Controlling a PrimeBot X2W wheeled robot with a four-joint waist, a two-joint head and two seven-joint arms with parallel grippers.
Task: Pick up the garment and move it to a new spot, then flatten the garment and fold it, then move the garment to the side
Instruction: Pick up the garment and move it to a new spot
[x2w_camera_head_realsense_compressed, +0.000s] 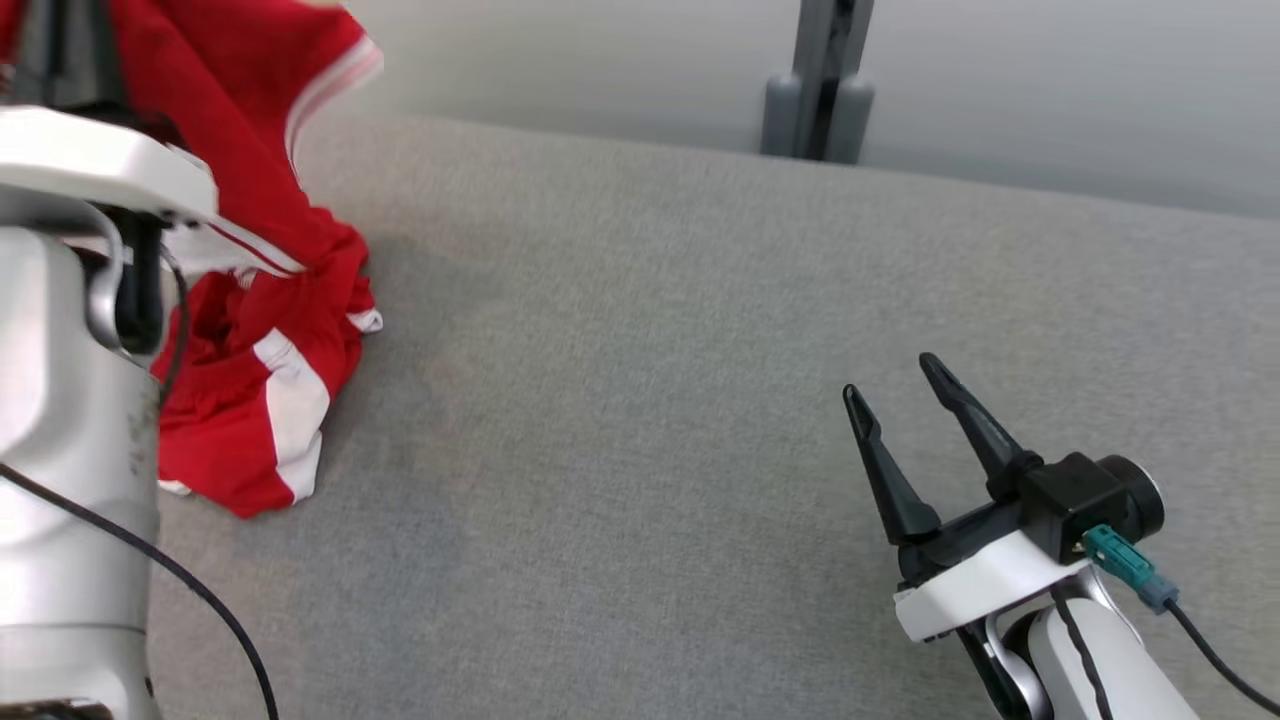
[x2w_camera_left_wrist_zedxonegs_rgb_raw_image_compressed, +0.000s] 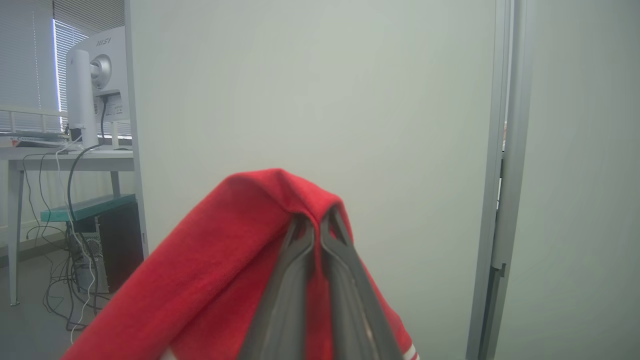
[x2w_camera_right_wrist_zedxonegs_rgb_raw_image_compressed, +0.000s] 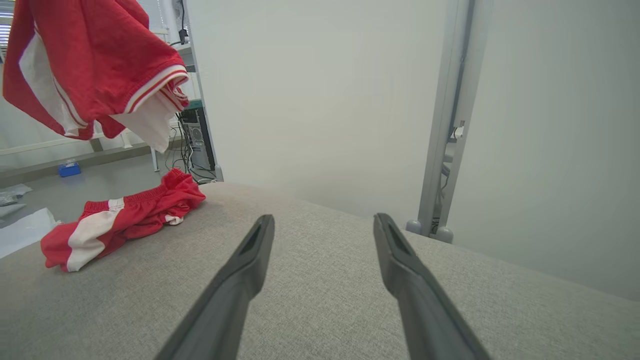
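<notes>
Left gripper clamps the red garment at lower centre, while right gripper stands spread wide at lower right above the grey surface

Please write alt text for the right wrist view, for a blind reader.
The right gripper, open, points across a grey fabric surface. At upper left a red garment with white stripes hangs raised; more red-and-white cloth lies on the surface.

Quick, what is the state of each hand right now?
Left hand: closed on the red garment.
Right hand: open, holding nothing.
</notes>
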